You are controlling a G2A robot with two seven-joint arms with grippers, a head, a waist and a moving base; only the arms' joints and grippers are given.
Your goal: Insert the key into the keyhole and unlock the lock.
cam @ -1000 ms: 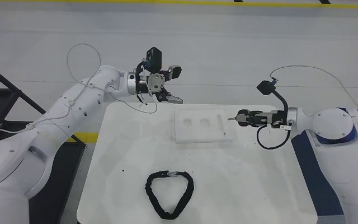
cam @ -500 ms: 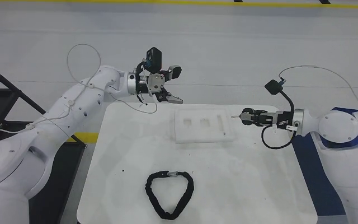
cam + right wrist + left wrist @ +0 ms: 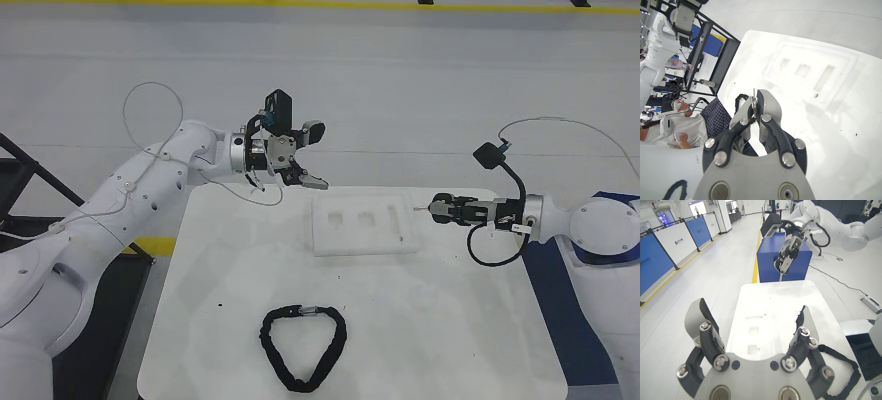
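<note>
A black fabric-covered chain lock (image 3: 303, 346) lies curled near the table's front edge, its metal lock body at the top of the loop; part of it shows in the left wrist view (image 3: 844, 364). My right gripper (image 3: 432, 211) hovers over the table's right side, just right of the white foam tray (image 3: 362, 226), and is shut on a small silver key (image 3: 754, 98) whose blade sticks out past the fingertips. The key (image 3: 780, 276) points down in the left wrist view. My left gripper (image 3: 310, 155) is open and empty above the table's back left corner.
The white foam tray (image 3: 838, 62) with three rectangular recesses lies at the table's back centre. A blue cabinet (image 3: 783, 264) stands on the floor beyond the table's right edge. A black frame (image 3: 715, 62) stands off the left side.
My right gripper has drawn back a little to the right with the key, away from the foam tray. The left gripper has shifted slightly to the right. The chain lock has stayed put.
</note>
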